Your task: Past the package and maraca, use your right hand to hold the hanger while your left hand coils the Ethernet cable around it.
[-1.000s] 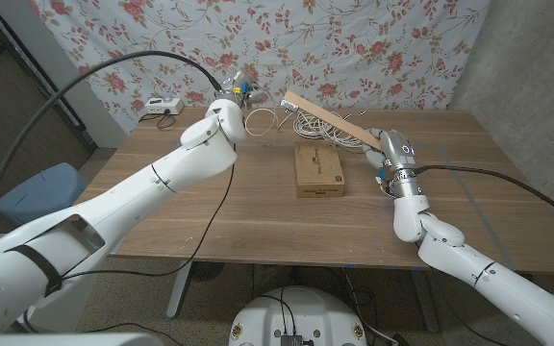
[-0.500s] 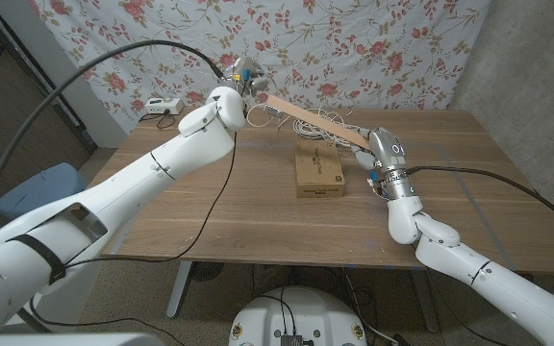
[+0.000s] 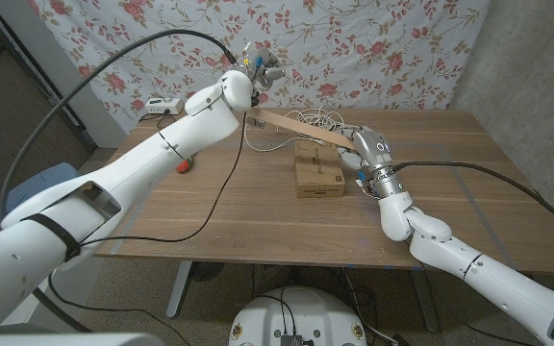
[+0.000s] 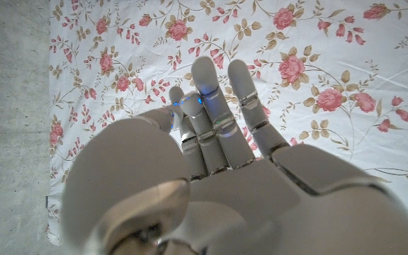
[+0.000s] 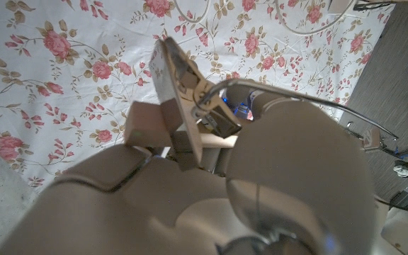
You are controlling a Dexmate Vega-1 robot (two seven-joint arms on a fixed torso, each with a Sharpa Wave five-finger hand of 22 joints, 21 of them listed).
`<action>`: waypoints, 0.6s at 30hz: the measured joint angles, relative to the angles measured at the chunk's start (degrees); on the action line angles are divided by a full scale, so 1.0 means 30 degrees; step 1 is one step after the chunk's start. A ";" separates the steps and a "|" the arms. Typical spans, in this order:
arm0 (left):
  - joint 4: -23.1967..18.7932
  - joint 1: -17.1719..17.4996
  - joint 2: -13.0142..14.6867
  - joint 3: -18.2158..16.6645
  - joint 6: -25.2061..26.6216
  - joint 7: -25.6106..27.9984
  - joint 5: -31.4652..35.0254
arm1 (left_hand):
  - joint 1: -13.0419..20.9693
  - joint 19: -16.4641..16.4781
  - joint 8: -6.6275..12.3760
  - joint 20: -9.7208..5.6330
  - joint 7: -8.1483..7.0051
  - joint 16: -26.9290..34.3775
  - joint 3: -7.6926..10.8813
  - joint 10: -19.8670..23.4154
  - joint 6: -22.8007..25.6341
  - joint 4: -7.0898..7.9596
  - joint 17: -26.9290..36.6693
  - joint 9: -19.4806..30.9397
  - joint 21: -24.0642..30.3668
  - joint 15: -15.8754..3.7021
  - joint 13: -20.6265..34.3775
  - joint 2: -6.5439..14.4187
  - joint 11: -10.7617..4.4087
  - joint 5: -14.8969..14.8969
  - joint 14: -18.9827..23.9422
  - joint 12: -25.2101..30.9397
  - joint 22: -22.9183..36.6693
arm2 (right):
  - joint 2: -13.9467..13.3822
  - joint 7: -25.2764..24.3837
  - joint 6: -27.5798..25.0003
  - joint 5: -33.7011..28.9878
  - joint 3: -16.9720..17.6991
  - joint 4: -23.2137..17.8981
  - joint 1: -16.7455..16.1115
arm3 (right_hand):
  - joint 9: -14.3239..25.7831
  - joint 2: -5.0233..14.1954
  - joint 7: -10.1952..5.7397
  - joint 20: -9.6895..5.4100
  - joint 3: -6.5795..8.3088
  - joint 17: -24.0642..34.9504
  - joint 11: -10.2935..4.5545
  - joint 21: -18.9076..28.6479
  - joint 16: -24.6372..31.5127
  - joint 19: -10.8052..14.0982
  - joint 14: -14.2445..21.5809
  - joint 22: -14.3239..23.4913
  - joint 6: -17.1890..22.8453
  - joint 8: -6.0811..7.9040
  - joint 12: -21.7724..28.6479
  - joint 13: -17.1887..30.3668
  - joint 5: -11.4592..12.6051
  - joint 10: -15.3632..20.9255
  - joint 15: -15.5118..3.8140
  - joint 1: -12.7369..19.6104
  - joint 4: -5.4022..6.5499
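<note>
Wooden and pale, the hanger (image 3: 296,126) is slanting above the table (image 3: 258,207), its lower end sitting gripped in the right hand (image 3: 365,157) just past the cardboard package (image 3: 317,170). In the right wrist view the fingers (image 5: 147,124) are wrapping around the hanger's wood (image 5: 179,99), with its metal hook (image 5: 222,95) lying against the hand. The white Ethernet cable (image 3: 308,122) is lying in loose loops on the table beneath the hanger's raised end. The left hand (image 3: 261,72) is hovering high above that end, fingers (image 4: 218,106) partly curled and holding nothing. An orange maraca (image 3: 186,163) is showing beside the left arm.
</note>
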 measured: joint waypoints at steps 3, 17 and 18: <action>-0.0020 -0.0172 -0.0056 -0.0086 -0.0362 -0.0403 -0.0279 | 0.0000 0.0000 0.0000 0.0000 0.0000 -0.0070 -0.0001 0.0000 0.0000 0.0000 0.0000 0.0000 0.0000 -0.0104 -0.0073 0.0000 0.0000 -0.0001 0.0104 0.0000 -0.0001 | 0.0213 0.0218 0.0209 -0.0034 -0.0296 0.0569 0.0379 | 0.0000 -0.0054 -0.0033 0.0000 0.0011 0.0001 0.0000 0.0000 0.0047 0.0000 0.0000 0.0001 0.0039 0.0000 0.0000 0.0026 0.0000 0.0001 0.0000 -0.0054 0.0011; -0.0769 -0.1420 0.0230 0.1005 0.2004 -0.2606 -0.0044 | -0.1438 -0.1313 -0.3244 0.0373 0.1410 -0.3439 -0.3169 -0.1573 -0.1052 -0.1556 -0.6029 -0.5482 -0.0273 0.1383 -1.1883 -0.1471 0.1419 -0.4369 -0.1914 -0.9595 -0.0052 | 0.0682 0.0641 0.0789 0.0302 -0.0938 0.1908 0.1294 | -0.0053 -0.0097 0.0014 -0.0001 0.0010 -0.0011 0.0001 0.0126 0.0259 0.0002 0.0001 0.0002 0.0210 0.0000 -0.0002 -0.0072 0.0000 0.0002 0.0000 -0.0097 0.0010; -0.0683 -0.1676 0.0293 0.1321 0.2198 -0.2798 0.0035 | -0.1578 -0.2272 -0.3874 0.0626 0.1117 -0.3941 -0.3458 -0.2775 -0.1843 -0.1816 -0.6427 -0.5943 -0.0397 0.1523 -1.2588 -0.1616 0.1451 -0.4369 -0.3198 -1.0774 -0.0052 | 0.0682 0.0643 0.0830 0.0361 -0.0943 0.1952 0.1316 | -0.0053 -0.0096 0.0014 -0.0001 0.0010 -0.0011 0.0002 0.0126 0.0260 0.0002 0.0002 0.0003 0.0210 0.0000 -0.0002 -0.0050 0.0000 0.0002 0.0000 -0.0096 0.0010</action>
